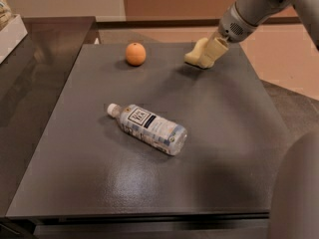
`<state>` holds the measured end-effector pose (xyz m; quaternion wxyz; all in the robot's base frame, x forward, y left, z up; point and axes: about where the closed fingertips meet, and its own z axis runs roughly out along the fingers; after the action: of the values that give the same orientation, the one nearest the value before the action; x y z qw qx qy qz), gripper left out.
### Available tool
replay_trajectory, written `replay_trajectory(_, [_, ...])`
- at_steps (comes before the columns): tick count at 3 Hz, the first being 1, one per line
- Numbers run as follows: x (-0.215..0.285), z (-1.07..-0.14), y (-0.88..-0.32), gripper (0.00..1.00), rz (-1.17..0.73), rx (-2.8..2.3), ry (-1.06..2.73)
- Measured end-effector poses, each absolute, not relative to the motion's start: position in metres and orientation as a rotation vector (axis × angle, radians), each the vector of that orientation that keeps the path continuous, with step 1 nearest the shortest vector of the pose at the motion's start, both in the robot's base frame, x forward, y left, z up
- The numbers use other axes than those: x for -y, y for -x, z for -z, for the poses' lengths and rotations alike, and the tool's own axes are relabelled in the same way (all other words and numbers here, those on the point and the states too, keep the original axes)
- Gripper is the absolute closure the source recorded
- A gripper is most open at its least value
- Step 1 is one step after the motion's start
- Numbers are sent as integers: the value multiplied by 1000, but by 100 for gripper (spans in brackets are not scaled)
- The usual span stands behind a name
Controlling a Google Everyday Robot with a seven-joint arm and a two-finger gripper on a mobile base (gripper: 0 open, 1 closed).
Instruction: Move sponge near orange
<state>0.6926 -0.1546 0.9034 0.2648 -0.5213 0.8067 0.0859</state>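
Though your gripper [208, 58] has its fingers clamped on the sponge [193, 57] at the far edge, the orange [135, 54] is not yet near.

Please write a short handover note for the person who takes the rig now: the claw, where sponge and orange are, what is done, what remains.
Claw: over the far right of the table, shut on the sponge, which seems lifted off the surface.
Orange: far side, left of the sponge, a clear gap between them.
Done: sponge grasped.
Left: carry it left, set it beside the orange, release.
Water bottle lies mid-table, nearer the camera, apparently out of the path.
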Motion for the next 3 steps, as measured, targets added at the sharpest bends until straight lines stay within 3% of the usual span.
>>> replay_trajectory(3, [60,-887,-727,100,-271,-2042,1661])
